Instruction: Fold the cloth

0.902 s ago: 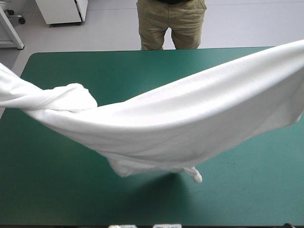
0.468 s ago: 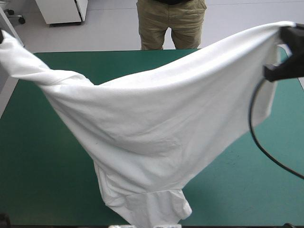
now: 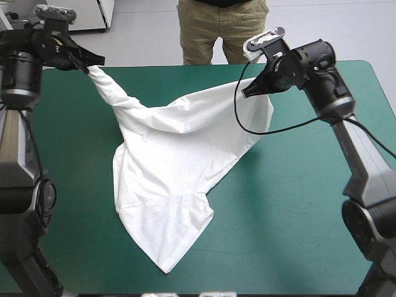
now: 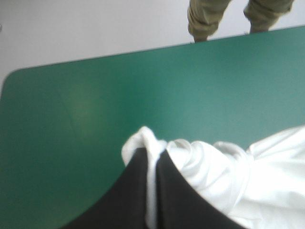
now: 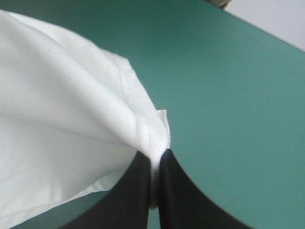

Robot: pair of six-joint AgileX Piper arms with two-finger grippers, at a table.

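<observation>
Table (image 3: 309, 204), T-shirt (image 3: 167, 167) in left tool (image 3: 94, 62), right tool (image 3: 246, 93)

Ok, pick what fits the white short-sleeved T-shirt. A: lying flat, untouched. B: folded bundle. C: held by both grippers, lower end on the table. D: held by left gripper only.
C: left gripper and right gripper each pinch the white T-shirt, its lower end on the teal-green cover.
</observation>
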